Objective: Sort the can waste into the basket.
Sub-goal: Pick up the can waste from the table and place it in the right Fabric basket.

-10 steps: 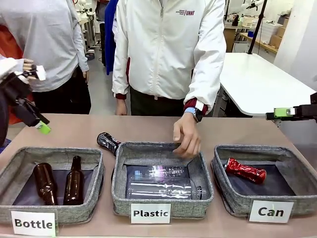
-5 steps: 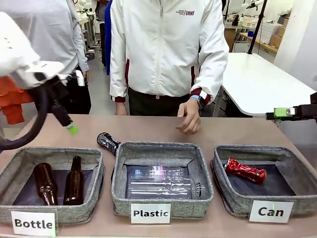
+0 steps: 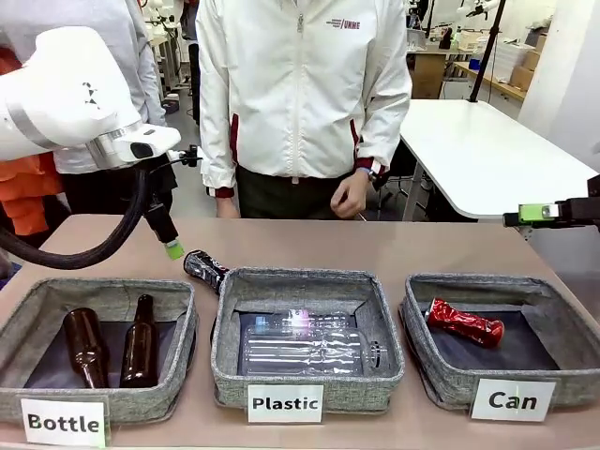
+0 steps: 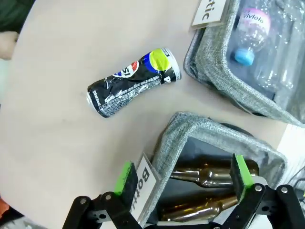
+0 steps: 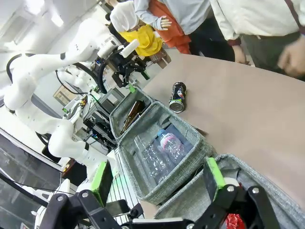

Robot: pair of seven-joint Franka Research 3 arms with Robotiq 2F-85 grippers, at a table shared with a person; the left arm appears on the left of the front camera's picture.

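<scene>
A crushed black can (image 3: pixel 204 270) lies on the brown table just behind the left rear corner of the Plastic basket; it lies on its side in the left wrist view (image 4: pixel 133 82) and looks small in the right wrist view (image 5: pixel 178 97). A crushed red can (image 3: pixel 465 322) lies inside the Can basket (image 3: pixel 427 361) at the right. My left gripper (image 3: pixel 172 247) hangs open a little above and to the left of the black can, with nothing between its fingers (image 4: pixel 183 174). My right gripper (image 3: pixel 536 214) stays open at the right edge, above the Can basket (image 5: pixel 267 191), also empty (image 5: pixel 157 177).
The Bottle basket (image 3: pixel 178 375) holds two brown glass bottles (image 3: pixel 141 342). The Plastic basket (image 3: pixel 225 370) holds clear plastic bottles (image 3: pixel 309 356). A person in a white jacket stands at the far side, one hand (image 3: pixel 352 197) near the table's far edge. A white table (image 3: pixel 487 150) stands behind.
My left arm has swung in from the far left toward the black can. The person's hand has drawn back from the Plastic basket's rear rim to the body.
</scene>
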